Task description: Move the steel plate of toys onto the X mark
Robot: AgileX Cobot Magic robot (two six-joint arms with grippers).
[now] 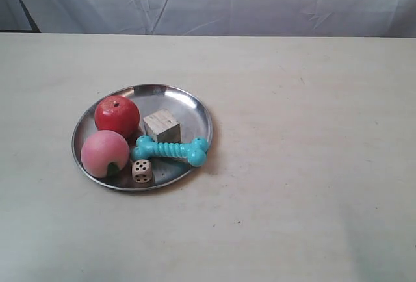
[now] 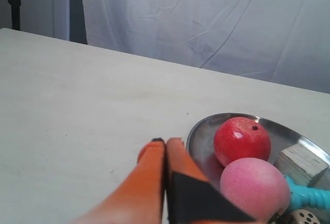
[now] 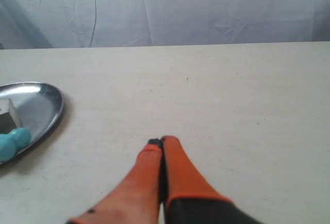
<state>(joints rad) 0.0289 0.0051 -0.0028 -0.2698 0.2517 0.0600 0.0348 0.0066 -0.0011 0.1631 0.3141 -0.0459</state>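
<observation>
The steel plate (image 1: 177, 96) sat on the pale table (image 1: 312, 165), toward the exterior view's left. You had all five toys in it: the red apple (image 1: 117, 115) and pink peach (image 1: 104, 153) side by side along one rim, the wooden cube (image 1: 162, 126) near the centre, the turquoise bone (image 1: 170, 150) lying across beside the cube, and the die (image 1: 142, 171) between peach and bone. Your left gripper (image 2: 165, 142) pointed past the plate's rim on the apple's side, jaws pressed together on nothing. Your right gripper (image 3: 161, 142) was apart from the plate, jaws likewise together.
</observation>
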